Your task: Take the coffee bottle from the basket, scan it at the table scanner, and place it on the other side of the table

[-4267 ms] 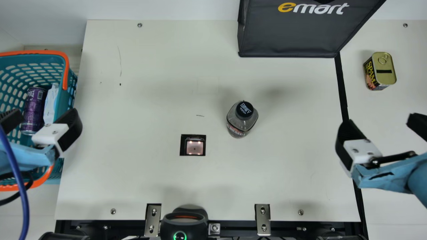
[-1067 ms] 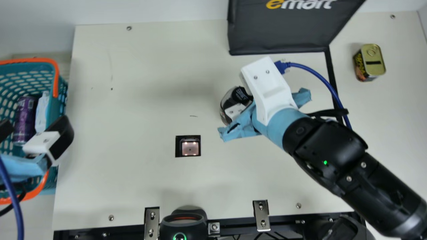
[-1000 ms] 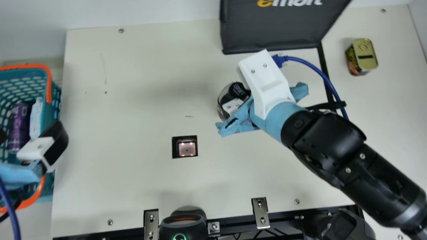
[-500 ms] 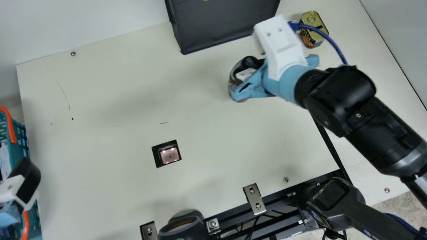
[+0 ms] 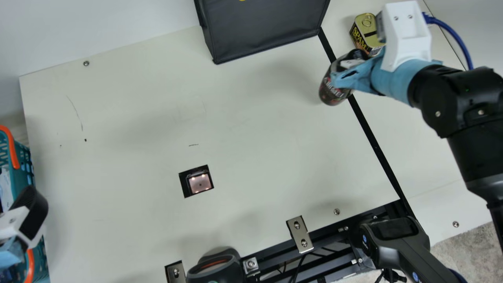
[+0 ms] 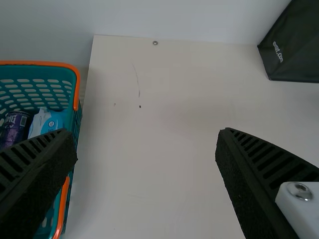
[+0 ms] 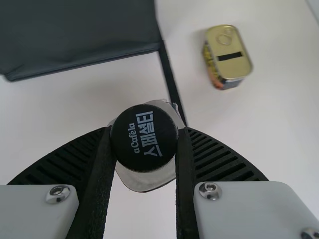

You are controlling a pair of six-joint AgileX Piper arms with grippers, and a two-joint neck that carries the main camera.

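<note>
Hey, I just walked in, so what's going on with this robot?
The robot's right gripper is holding the coffee bottle by its upper part, over the dark strip on the right side of the table, near a can. The scanner lies well to the bottle's left. The left gripper is open and empty beside the basket.
</note>
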